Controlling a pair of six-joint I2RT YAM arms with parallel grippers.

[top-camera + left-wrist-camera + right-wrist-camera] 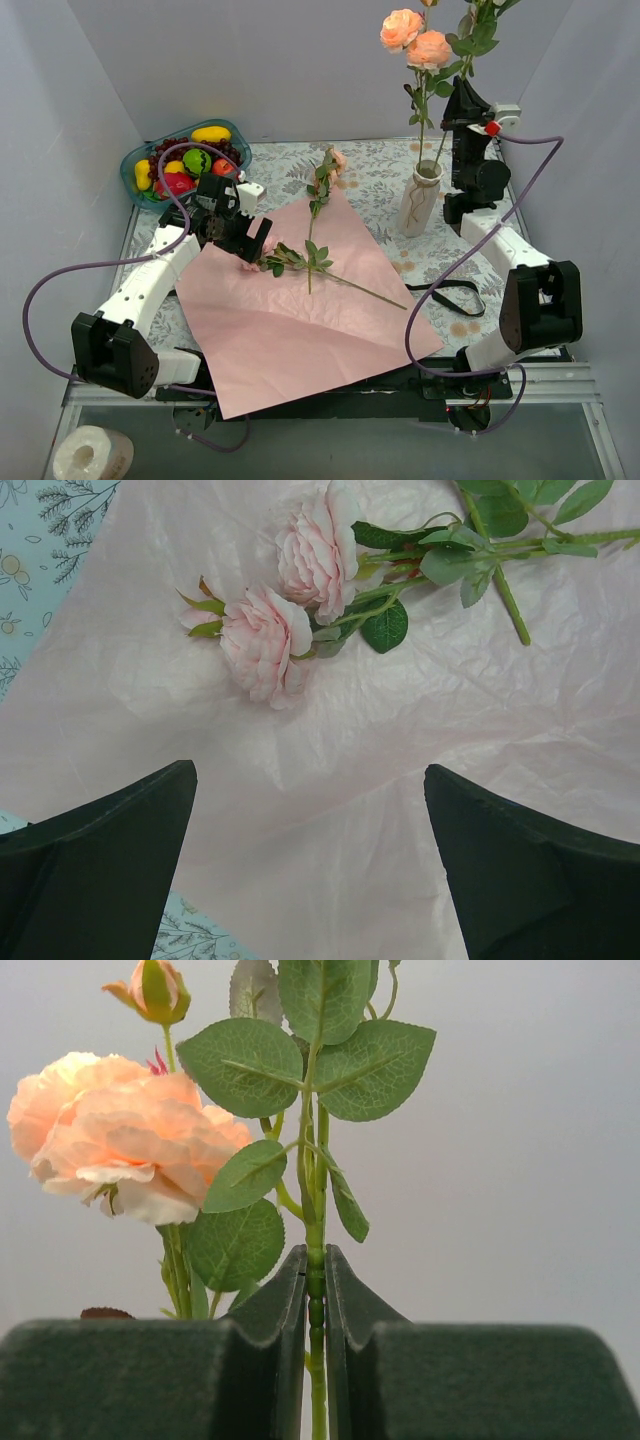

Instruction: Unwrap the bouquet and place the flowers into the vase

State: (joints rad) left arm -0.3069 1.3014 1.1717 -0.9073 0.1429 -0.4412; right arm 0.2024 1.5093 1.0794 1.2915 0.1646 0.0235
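The lilac-pink wrapping paper (290, 310) lies spread flat on the table. A stem with two pink roses (265, 640) rests on the paper, blooms toward my left gripper (250, 240). That gripper (310, 775) hovers open just short of the roses, touching nothing. A peach rose stem (325, 175) lies at the paper's far corner. The white vase (420, 200) stands at the back right with peach roses (415, 38) rising from it. Above the vase, my right gripper (456, 100) is shut on a leafy green stem (316, 1210), with a peach bloom (110, 1135) to its left.
The black ribbon (450, 295) lies loose on the floral tablecloth right of the paper. A blue bowl of fruit (185, 165) sits at the back left. A white roll (90, 455) lies below the table's near left edge. Grey walls close in on three sides.
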